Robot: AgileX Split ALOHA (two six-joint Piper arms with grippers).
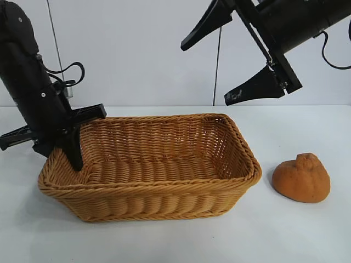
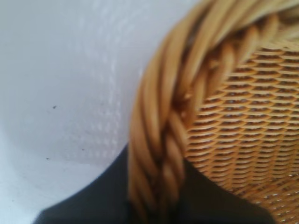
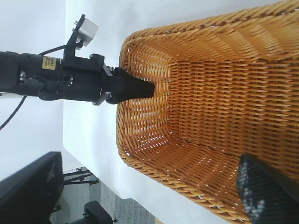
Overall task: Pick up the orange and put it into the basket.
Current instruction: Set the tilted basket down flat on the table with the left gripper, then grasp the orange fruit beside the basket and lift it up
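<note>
The orange (image 1: 301, 178) is seen resting on the white table (image 1: 307, 235), just beside the right end of the basket (image 1: 148, 189) but not touching it, knobby bump up. It lies well apart from both grippers; no finger is in contact w/ it.

The left gripper (image 1: 57, 139) is positioned at the basket's left end, pointed steeply down. Its fingers are closed on the braided rim: one finger (image 1: 73, 150) is located inside the basket against the left wall, the other is kept outside over the table. In the left wrist view the rim (image 2: 159, 154) is seen running betw. the fingers. The rim is gripped.

The right gripper (image 1: 241, 60) is held high above the basket's right-rear corner, approx. up and left of the orange. Its fingers are opened wide and are empty.
</note>
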